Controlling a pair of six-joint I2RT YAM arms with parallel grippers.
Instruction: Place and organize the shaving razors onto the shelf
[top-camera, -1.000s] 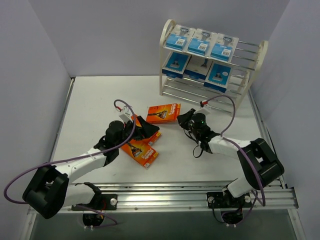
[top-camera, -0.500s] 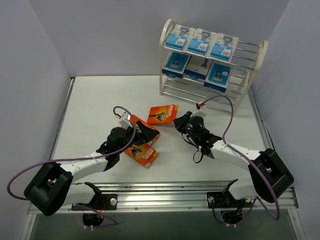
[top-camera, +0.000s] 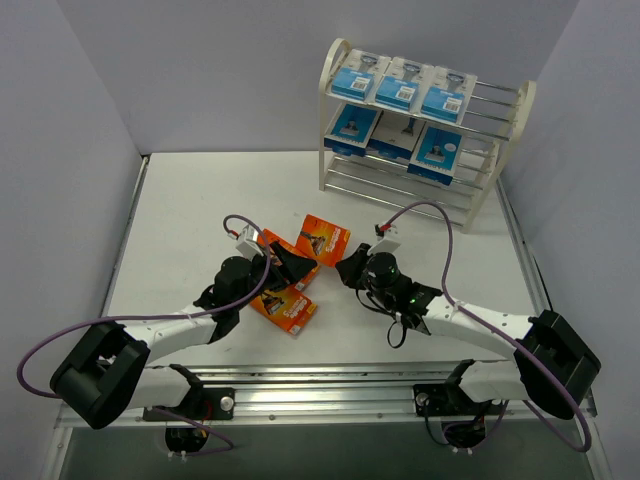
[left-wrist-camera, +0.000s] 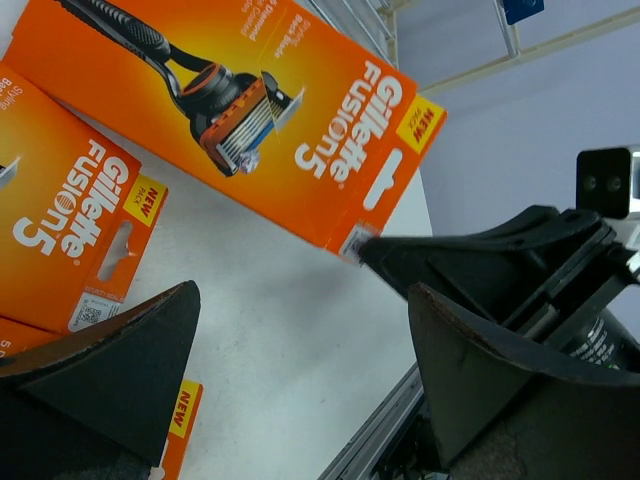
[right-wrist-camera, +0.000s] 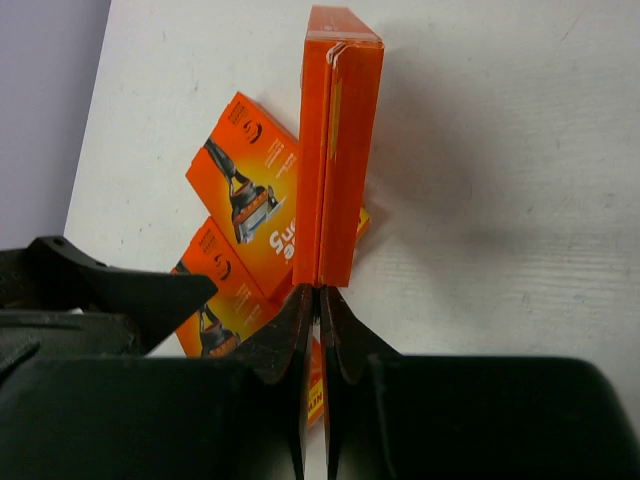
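1. Shelf (top-camera: 334, 112): cream-white, with three wire-rod tiers and arched end frames. I see it upright at the far right of the desk (top-camera: 190, 210).
2. Top-tier packs (top-camera: 400, 88): three blue-and-white blister cards, side by side in one row.
3. Middle-tier packs (top-camera: 393, 135): three more blue cards, also in a row.
4. First orange box (top-camera: 322, 238) (right-wrist-camera: 338, 150): mid-desk, well apart from the shelf, and held up off the desk in my right gripper.
5. Second orange box (right-wrist-camera: 245, 195): flat, razor picture facing up, just beside the first.
6. Third orange box (top-camera: 285, 308): flat, nearest me, touching or overlapped by the second.
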